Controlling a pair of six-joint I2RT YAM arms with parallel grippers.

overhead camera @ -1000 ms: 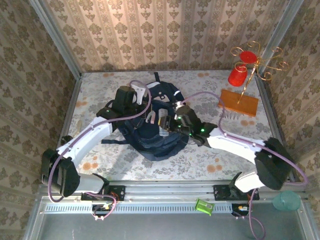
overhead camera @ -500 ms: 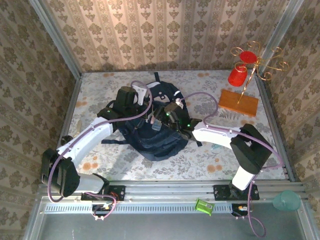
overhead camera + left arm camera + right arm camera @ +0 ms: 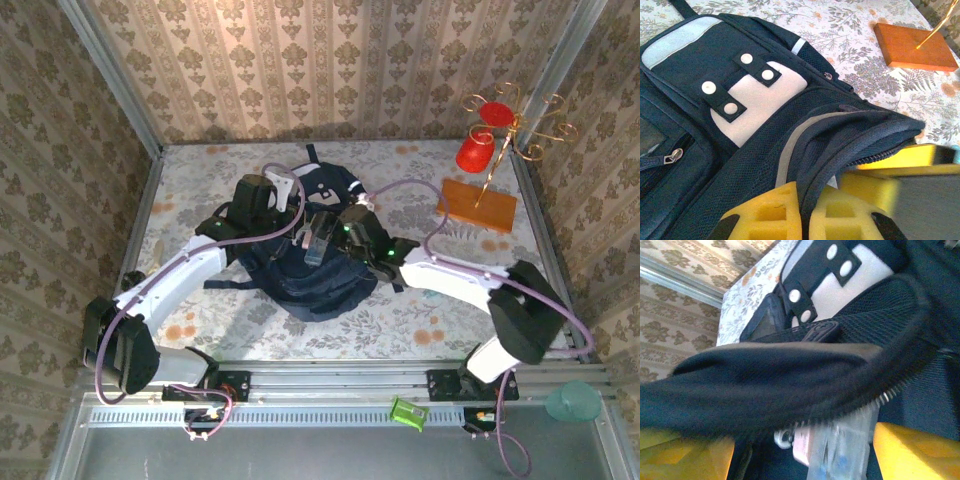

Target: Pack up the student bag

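The student bag (image 3: pixel 300 285) lies open in the middle of the table, a dark navy backpack with white studded patches (image 3: pixel 760 95). My left gripper (image 3: pixel 292 222) is shut on the zip edge of the bag's opening (image 3: pixel 840 145); its yellow fingers (image 3: pixel 767 212) pinch the fabric and hold it up. My right gripper (image 3: pixel 322 238) hovers at the mouth of the bag, open, its yellow fingers (image 3: pixel 915 450) wide apart. Between them a clear plastic item (image 3: pixel 840 450) with a pink item beside it hangs under the raised dark flap (image 3: pixel 765 380). How deep it sits in the bag is hidden.
A gold wire stand with a red cup (image 3: pixel 475 152) rises from an orange wooden base (image 3: pixel 478 205) at the back right. A small green object (image 3: pixel 407 412) and a teal one (image 3: pixel 572 402) lie beyond the front rail. Patterned walls close three sides.
My right arm has shifted a little at the bag's opening and its jaws have spread apart around the clear item. The left gripper has held the bag's edge throughout.
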